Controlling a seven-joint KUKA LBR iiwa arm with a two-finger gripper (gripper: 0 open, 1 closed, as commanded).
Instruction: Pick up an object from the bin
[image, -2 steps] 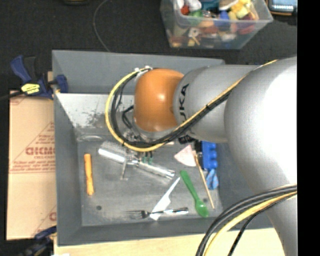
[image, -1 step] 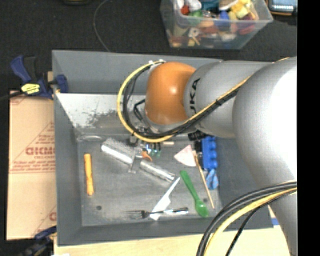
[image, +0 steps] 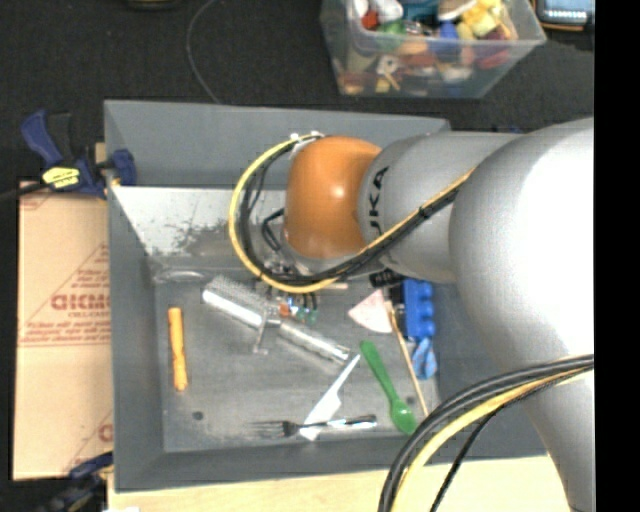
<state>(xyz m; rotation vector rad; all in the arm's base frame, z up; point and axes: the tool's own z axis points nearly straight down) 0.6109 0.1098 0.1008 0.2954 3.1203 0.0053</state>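
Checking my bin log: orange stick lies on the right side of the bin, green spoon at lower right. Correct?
Not quite. The orange stick lies on the left side of the bin, not the right, by itself near the left wall. The camera view shows it. The green spoon is at the lower right, as you wrote.

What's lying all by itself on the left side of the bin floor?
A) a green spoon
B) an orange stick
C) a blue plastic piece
B: the orange stick lies alone near the left wall, while the green spoon and the blue plastic piece are over on the right side of the bin.
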